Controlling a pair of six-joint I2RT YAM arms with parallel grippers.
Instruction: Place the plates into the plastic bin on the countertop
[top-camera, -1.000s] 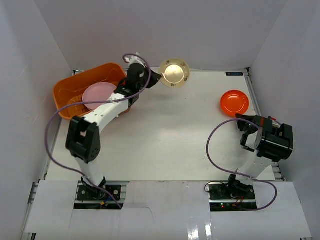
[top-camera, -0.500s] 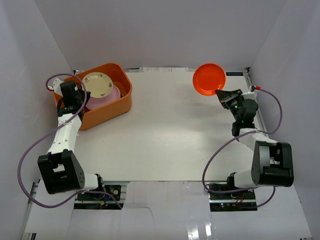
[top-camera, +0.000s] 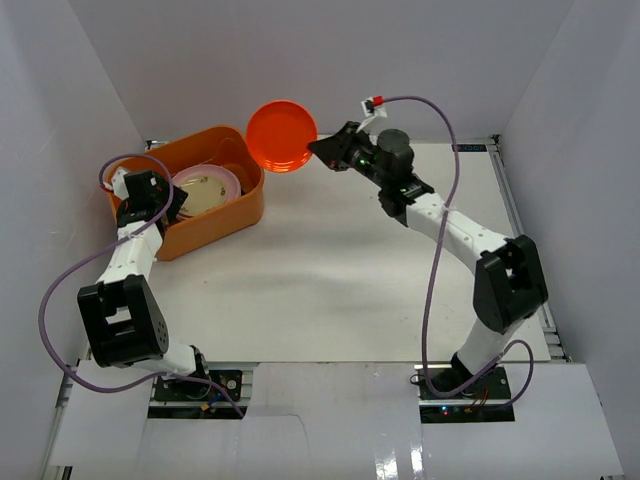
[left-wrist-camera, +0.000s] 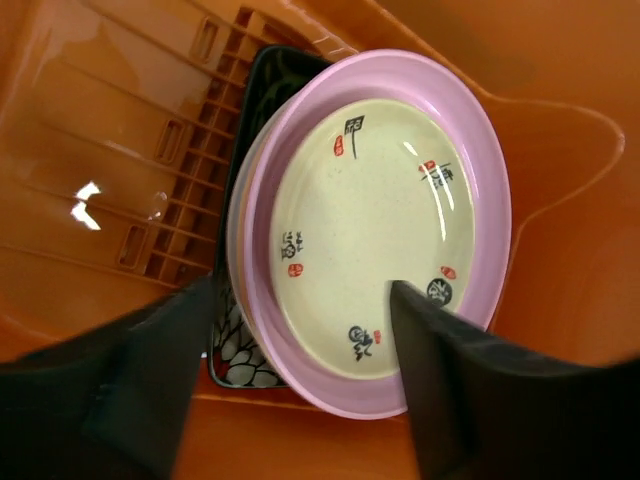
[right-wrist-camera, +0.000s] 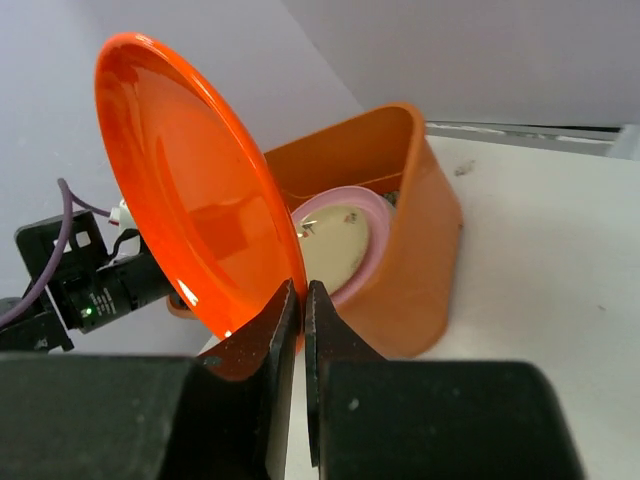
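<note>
Left pincer (left-wrist-camera: 300, 290) stands open inside the orange bin (top-camera: 215, 225), holding nothing. In the bin: cream plate (left-wrist-camera: 370, 230), its black characters and red seals illegible, on a pink plate (left-wrist-camera: 480, 170) over a black floral plate (left-wrist-camera: 240, 350). Just right of the bin, an orange-red plate (top-camera: 281, 136) hangs on edge above the table (top-camera: 330, 280), rim clamped in the right pincer (top-camera: 322, 150).

We find the countertop (top-camera: 330, 270) open between the arms. Left gripper (top-camera: 172, 203) crowds the plastic bin's (top-camera: 225, 222) left end; stacked plates (top-camera: 205, 190) fill its middle.
</note>
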